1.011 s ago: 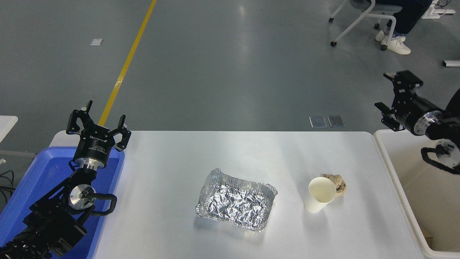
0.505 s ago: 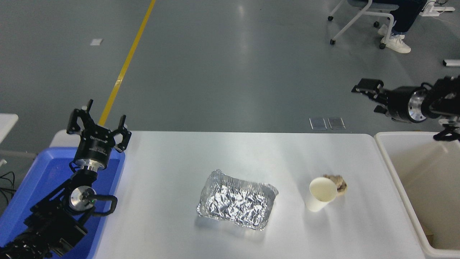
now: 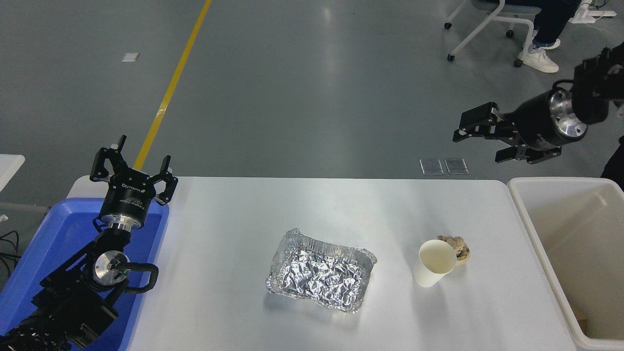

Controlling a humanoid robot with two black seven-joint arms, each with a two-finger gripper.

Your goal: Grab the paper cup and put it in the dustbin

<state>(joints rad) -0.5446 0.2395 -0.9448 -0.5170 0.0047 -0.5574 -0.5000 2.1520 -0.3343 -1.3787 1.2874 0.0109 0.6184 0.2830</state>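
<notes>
The cup [image 3: 435,262] stands upright toward the bench's [image 3: 243,219] near right part, open mouth up, a brown paper ball [image 3: 459,248] touching its far side and a foil tray [image 3: 320,276] well to its left. The bin [image 3: 524,204] sits against the right edge. Beyond the far right corner the right gripper [image 3: 475,134] hangs high, fingers apart, holding nothing. It should come down over the cup and close on the wall from the sides, clear of the ball. The left gripper [image 3: 132,171] is parked at the far left corner, fingers apart.
</notes>
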